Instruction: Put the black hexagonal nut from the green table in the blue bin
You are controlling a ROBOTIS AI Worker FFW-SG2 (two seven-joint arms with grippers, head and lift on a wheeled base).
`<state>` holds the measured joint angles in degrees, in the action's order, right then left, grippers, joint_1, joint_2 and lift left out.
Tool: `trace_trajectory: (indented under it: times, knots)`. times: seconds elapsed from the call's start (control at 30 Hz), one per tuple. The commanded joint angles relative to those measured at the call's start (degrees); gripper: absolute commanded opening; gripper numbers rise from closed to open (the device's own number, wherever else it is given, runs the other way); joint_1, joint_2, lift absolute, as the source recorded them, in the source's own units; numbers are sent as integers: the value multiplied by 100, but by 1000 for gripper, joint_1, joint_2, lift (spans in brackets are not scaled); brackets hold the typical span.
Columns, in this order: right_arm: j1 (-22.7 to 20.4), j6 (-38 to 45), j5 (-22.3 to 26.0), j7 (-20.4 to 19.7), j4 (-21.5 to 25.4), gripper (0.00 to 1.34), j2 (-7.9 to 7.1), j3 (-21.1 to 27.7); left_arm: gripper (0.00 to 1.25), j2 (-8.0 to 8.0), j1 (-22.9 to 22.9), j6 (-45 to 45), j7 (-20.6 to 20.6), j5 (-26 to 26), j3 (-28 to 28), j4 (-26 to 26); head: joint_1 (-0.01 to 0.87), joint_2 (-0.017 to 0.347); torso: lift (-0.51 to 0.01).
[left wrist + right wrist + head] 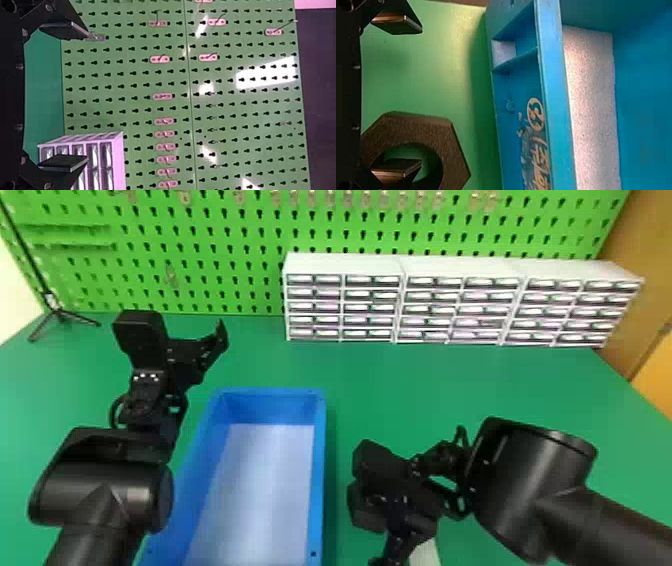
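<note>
One nut [421,128], probably stiff and light, lies beside the bin [270,407] toward the desk's [425,385] near edge, best pinched across its flats by the right gripper [420,95], spread empty like the left gripper [86,97].

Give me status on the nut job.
Done: right claw is at the nut, open, one finger lined up with its hole. In hand: nothing gripped; nut looks to be still on the table, beside the bin. Remaining: grip, lift, drop in bin.
</note>
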<state>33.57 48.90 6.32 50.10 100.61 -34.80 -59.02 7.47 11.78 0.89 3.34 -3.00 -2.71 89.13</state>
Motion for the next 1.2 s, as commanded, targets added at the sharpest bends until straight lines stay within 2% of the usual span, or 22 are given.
trace_trajectory:
  times: [0.0,0.13,0.23,0.33,0.5,0.63,0.8,1.03,1.17]
  knots:
    - [0,-74,107,0,-94,1206,0,-57,1074,-9,18,-27,0,1,-19,-10,683,28,-96]
    - [0,-100,98,0,-94,1149,0,-57,1074,-9,26,-36,0,-8,-27,-10,683,28,-96]
    - [26,-100,54,0,-94,989,0,-74,1074,-9,26,-36,0,-8,-45,-10,683,28,-96]
    - [35,-100,-8,0,-76,770,9,-66,1074,-9,26,-36,0,-8,-36,-10,683,28,-96]
    - [44,-100,-78,0,-50,689,9,-66,1074,-9,9,-36,0,-8,-27,-10,683,28,-96]
    - [44,-100,-131,0,-24,474,9,-66,1074,-9,9,-36,0,-8,-36,-10,683,28,-96]
    - [35,-74,-175,0,3,336,9,-66,1074,-9,9,-36,0,-8,-36,-10,683,28,-96]
    - [44,-56,-175,0,11,322,0,-48,1074,-9,9,-36,0,-17,-36,-10,683,28,-96]
    - [70,-30,-157,0,38,322,-62,66,1074,-9,-9,-36,0,-17,-27,-10,683,28,-96]
